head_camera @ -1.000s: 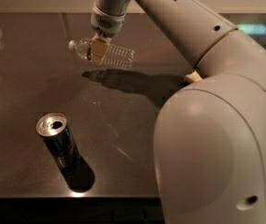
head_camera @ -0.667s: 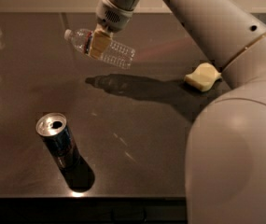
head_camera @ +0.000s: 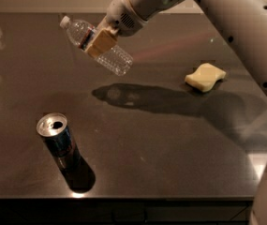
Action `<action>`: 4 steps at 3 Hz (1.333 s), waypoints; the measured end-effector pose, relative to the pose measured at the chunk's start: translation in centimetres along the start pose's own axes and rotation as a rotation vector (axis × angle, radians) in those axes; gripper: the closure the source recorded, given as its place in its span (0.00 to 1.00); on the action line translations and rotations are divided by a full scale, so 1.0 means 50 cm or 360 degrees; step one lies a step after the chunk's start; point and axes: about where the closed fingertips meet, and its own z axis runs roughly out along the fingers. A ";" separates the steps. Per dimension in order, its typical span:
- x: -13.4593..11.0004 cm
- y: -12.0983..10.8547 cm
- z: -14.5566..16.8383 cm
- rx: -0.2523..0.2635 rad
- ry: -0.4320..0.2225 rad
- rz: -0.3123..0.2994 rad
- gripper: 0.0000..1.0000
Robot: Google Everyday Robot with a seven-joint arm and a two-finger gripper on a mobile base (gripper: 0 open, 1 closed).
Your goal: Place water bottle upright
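The table point(head_camera: 170, 139) is dark, smooth and shiny, so lights and shadows show on it. Up above its far side, the gripper point(head_camera: 99, 42), dull tan at its tip on a smooth white plastic arm point(head_camera: 236, 18), squeezes the water bottle point(head_camera: 117, 61), which is clear, bumpy plastic. The can point(head_camera: 58, 142) is shiny metal with a silver top, and the pale yellow sponge point(head_camera: 205, 76) looks soft and dull.
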 end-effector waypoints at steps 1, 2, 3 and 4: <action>-0.011 0.016 -0.024 0.0007 -0.0229 0.0013 1.00; -0.010 0.021 -0.063 0.0021 -0.0447 0.0021 1.00; 0.007 0.022 -0.108 0.0060 -0.0644 0.0024 1.00; 0.036 0.015 -0.139 0.0104 -0.0809 0.0034 1.00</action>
